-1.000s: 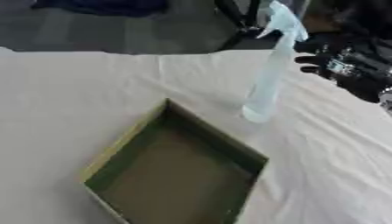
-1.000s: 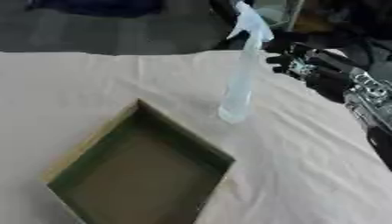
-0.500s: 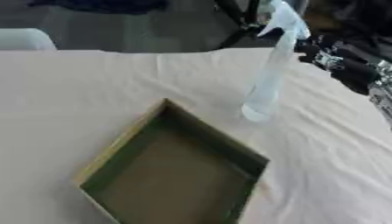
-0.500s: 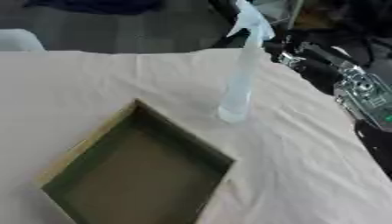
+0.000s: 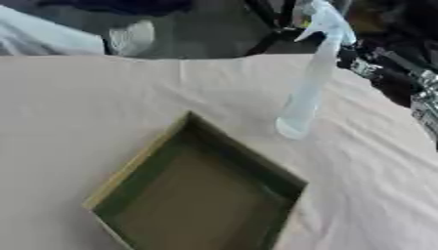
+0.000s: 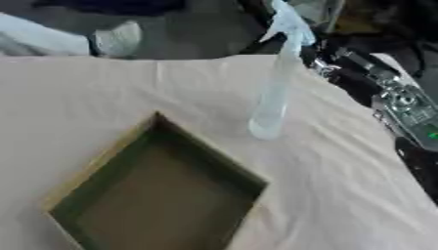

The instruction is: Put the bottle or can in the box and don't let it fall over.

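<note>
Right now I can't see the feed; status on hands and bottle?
Right hand behind the pale translucent spray bottle, fingers unclear. Left hand out of view. Bottle upright on the cloth, outside the green open box. Nothing in between.

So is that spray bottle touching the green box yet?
Apart. In the left eye view the spray bottle stands upright on the cloth just beyond the box, with a strip of bare cloth between its base and the box's far rim.
</note>
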`<state>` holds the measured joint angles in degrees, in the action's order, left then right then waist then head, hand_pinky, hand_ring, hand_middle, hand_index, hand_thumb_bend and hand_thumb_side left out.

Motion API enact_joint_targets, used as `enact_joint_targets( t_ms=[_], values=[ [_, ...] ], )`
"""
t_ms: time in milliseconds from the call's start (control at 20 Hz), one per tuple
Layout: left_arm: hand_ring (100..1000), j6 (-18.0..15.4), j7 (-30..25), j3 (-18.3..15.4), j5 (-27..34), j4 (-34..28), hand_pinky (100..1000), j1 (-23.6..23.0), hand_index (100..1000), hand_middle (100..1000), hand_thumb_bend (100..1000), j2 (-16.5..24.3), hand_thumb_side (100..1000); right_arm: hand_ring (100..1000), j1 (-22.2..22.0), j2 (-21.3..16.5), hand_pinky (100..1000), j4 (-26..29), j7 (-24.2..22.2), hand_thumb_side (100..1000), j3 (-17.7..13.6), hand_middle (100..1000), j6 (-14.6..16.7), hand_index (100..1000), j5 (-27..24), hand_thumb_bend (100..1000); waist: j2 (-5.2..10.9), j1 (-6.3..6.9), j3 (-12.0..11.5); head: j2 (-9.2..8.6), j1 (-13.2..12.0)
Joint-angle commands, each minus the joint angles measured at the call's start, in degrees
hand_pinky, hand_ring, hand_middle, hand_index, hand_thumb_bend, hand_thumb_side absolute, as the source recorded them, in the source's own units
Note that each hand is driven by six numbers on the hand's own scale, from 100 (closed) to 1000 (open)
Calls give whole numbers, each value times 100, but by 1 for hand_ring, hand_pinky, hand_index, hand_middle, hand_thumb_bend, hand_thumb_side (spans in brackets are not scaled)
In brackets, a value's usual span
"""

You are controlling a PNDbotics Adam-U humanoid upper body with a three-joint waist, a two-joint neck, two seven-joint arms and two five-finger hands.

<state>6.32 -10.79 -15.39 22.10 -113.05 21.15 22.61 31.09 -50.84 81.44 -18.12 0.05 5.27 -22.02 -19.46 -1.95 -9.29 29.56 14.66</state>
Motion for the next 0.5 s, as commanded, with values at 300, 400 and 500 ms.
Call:
enact_joint_targets(
  t_ms=[300, 400, 500],
  values=[
    [938, -5, -53, 11, 36, -120, 934, 105, 733, 883, 161, 64, 790, 1000, 216, -215, 1000, -35, 36, 590, -51, 1000, -11, 1000, 307, 100, 39, 7, -40, -106, -5],
    [939, -5, -66, 15, 36, -118, 934, 113, 733, 883, 161, 61, 790, 1000, 247, -237, 1000, -71, 61, 586, -53, 1000, -35, 1000, 362, 100, 27, 9, -46, -107, 5],
    [939, -5, -73, 15, 36, -116, 934, 116, 733, 884, 161, 60, 790, 1000, 265, -248, 1000, -108, 126, 582, -57, 1000, -62, 1000, 433, 100, 18, 10, -45, -110, 4]
  ],
)
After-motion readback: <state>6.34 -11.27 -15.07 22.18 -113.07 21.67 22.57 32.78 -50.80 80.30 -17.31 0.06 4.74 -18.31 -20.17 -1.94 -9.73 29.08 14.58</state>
